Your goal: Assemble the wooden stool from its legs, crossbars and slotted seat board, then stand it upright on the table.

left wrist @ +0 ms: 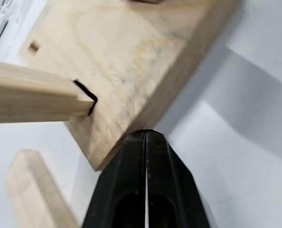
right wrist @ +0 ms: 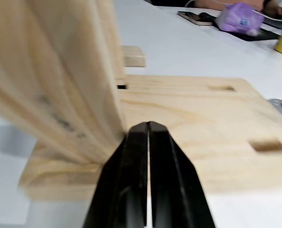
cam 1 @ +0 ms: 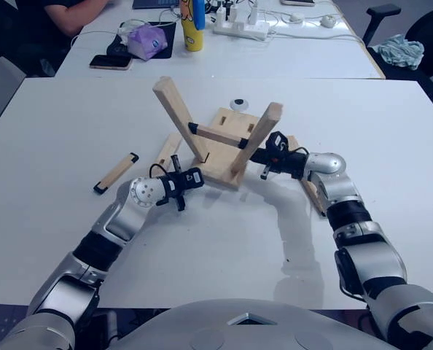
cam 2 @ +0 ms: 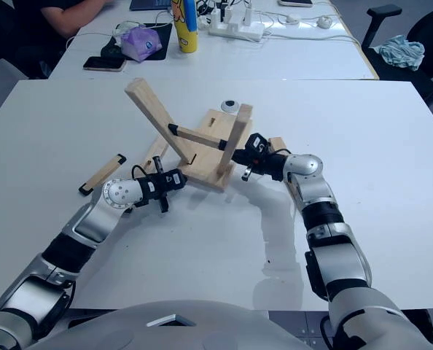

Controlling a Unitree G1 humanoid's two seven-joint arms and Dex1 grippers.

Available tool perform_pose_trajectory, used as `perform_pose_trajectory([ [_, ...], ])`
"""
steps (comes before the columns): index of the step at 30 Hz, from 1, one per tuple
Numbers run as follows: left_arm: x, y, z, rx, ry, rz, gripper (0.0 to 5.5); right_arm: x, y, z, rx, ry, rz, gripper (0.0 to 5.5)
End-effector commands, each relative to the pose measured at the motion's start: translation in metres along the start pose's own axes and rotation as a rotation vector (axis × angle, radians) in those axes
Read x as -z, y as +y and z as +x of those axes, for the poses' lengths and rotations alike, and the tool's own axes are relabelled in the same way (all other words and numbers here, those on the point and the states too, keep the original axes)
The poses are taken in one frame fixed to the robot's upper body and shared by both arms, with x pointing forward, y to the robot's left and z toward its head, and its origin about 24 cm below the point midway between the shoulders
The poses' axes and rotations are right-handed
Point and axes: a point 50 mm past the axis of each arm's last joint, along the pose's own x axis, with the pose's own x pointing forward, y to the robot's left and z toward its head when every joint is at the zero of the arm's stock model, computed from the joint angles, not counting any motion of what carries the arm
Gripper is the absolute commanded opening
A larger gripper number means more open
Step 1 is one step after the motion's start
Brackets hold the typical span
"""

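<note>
The left fingers [left wrist: 124,171], pressed shut on nothing, point at the near left corner of the seat board [cam 1: 220,171], which lies flat mid-desk [cam 1: 63,124]. The right fingers [right wrist: 129,161], also closed and empty, sit just beside the foot of the right leg [cam 1: 256,138]. It and the left leg [cam 1: 178,113] stand in the board, joined by a crossbar [cam 1: 216,135]. A loose crossbar [cam 1: 116,173] lies slantwise toward the desk's left edge. It is nearer the left arm, so it is probably that arm's next pick.

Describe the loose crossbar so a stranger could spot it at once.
On the white table, find the seat board with two legs standing in it. To its left, alone, lies the crossbar: a short stick with black ends, touching nothing, while its twin sits fixed between the legs.
</note>
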Motion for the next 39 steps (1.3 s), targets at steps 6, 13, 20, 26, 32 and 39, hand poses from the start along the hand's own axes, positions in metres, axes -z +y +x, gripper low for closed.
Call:
perform_pose_trajectory([
  [6,-0.001,0.019,-0.008,-0.112,0.001,0.001,0.02,-0.011,0.033,0.036,-0.054,-0.048,-0.026,0.0],
  [13,0.006,0.044,-0.034,-0.247,0.04,0.021,0.02,-0.028,0.008,0.022,0.089,-0.021,-0.114,0.0],
  [20,-0.013,0.033,-0.085,-0.039,-0.124,-0.133,0.02,-0.012,-0.042,-0.01,0.286,0.263,-0.304,0.0],
  [26,-0.029,0.0,-0.086,0.186,-0.197,-0.251,0.02,0.011,-0.04,-0.015,0.174,0.456,-0.313,0.0],
  [32,-0.039,-0.025,-0.078,0.296,-0.151,-0.269,0.02,0.025,-0.039,-0.021,0.036,0.701,-0.322,0.0],
  [39,-0.021,-0.063,-0.044,0.305,0.071,-0.183,0.02,0.022,-0.023,-0.013,-0.202,0.813,-0.211,0.0],
])
